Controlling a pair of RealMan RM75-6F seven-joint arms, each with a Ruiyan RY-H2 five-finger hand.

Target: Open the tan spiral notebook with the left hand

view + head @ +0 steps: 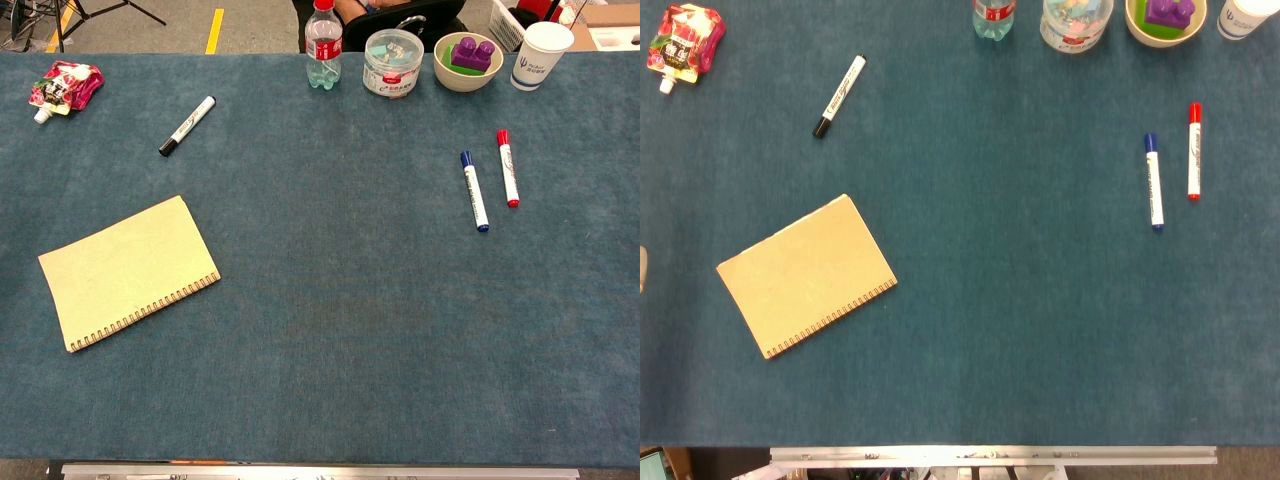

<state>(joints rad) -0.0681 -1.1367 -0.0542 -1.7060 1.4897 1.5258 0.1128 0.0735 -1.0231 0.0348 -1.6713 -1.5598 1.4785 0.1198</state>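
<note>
The notebook (806, 276) lay closed and skewed near the left edge of the desk (1020, 330), its spiral along the near side; a black marker (839, 96) lay beyond it, a pink pouch (684, 42) at the far left corner; blue (1153, 182) and red (1193, 151) markers lay side by side toward the right; of the hands only a left fingertip showed, at the left edge of the head view, so their state could not be told.

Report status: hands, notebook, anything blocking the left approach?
Left fingertip just in view at the left edge; right hand out of view. Tan spiral-bound notebook closed, flat on the blue table, spiral along its near edge. Black-capped white marker lies beyond it, apart. Nothing on the cover.
</note>
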